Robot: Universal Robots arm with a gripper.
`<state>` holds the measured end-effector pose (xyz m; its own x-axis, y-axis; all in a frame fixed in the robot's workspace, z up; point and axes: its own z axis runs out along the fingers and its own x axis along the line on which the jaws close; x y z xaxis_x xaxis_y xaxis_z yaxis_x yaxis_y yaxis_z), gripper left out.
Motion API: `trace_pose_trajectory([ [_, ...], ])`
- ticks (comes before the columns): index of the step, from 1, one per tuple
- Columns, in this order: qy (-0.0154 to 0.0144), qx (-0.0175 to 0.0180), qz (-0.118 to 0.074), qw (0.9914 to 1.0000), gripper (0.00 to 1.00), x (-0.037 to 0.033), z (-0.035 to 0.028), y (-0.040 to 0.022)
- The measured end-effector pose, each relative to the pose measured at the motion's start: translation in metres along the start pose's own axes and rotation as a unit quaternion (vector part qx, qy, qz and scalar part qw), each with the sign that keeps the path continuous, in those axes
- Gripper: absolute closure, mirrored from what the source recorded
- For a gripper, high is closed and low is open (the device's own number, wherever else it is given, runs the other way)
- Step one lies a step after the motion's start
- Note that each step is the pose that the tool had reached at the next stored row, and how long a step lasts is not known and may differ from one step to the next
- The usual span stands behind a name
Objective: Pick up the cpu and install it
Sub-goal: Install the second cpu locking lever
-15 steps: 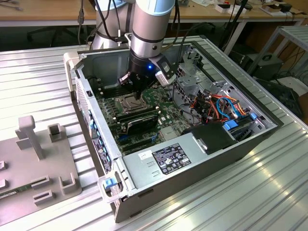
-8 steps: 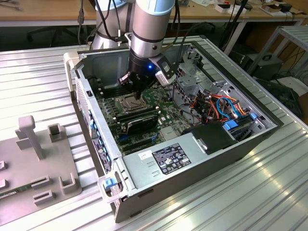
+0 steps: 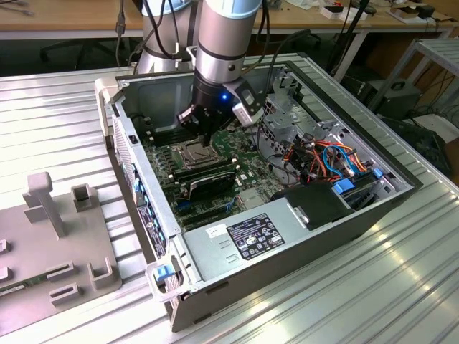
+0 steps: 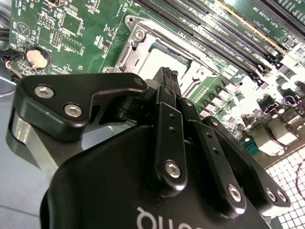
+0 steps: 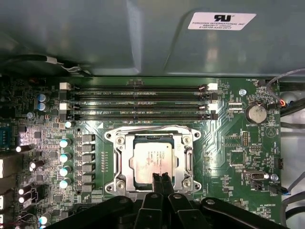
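The cpu, a flat silver-grey square, lies level inside the open socket frame on the green motherboard. In the first wrist view my gripper has its two black fingertips pressed together, with nothing between them, over the chip's near edge. The second wrist view has the same shut fingertips just above the cpu. Whether they touch the chip I cannot tell. In the exterior view my gripper reaches down into the computer case, right over the socket.
Long memory slots run beside the socket and a coin battery sits nearby. In the exterior view, memory sticks, a power supply and coloured cables crowd the case. A grey fixture stands at that view's left.
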<state>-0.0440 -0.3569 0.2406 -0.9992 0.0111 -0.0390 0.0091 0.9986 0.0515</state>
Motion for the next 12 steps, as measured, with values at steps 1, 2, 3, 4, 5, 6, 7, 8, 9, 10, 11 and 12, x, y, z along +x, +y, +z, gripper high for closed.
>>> trace_pose_trajectory([
  [1,0.0000,0.0000,0.000,1.00000,0.89,0.0000,-0.0002,-0.0017],
  [2,0.0000,0.0000,0.000,1.00000,0.89,0.0000,-0.0003,-0.0042],
  [3,0.0000,0.0000,0.000,1.00000,0.89,0.0000,-0.0004,-0.0061],
  [4,0.0000,0.0000,0.000,1.00000,0.89,-0.0001,-0.0005,-0.0079],
  [5,0.0000,0.0000,0.000,1.00000,0.89,-0.0001,-0.0006,-0.0102],
  [6,0.0000,0.0000,0.000,1.00000,0.89,-0.0001,-0.0007,-0.0112],
  [7,0.0000,0.0000,0.000,1.00000,0.89,-0.0001,-0.0008,-0.0122],
  [8,0.0000,0.0000,0.000,1.00000,0.89,-0.0001,-0.0008,-0.0134],
  [9,0.0000,0.0000,0.000,1.00000,0.89,-0.0001,-0.0008,-0.0143],
  [10,0.0000,0.0000,0.000,1.00000,0.89,-0.0001,-0.0009,-0.0160],
  [11,0.0000,0.0000,0.000,1.00000,0.89,-0.0001,-0.0010,-0.0168],
  [12,0.0000,0.0000,0.000,1.00000,0.89,-0.0001,-0.0010,-0.0177],
])
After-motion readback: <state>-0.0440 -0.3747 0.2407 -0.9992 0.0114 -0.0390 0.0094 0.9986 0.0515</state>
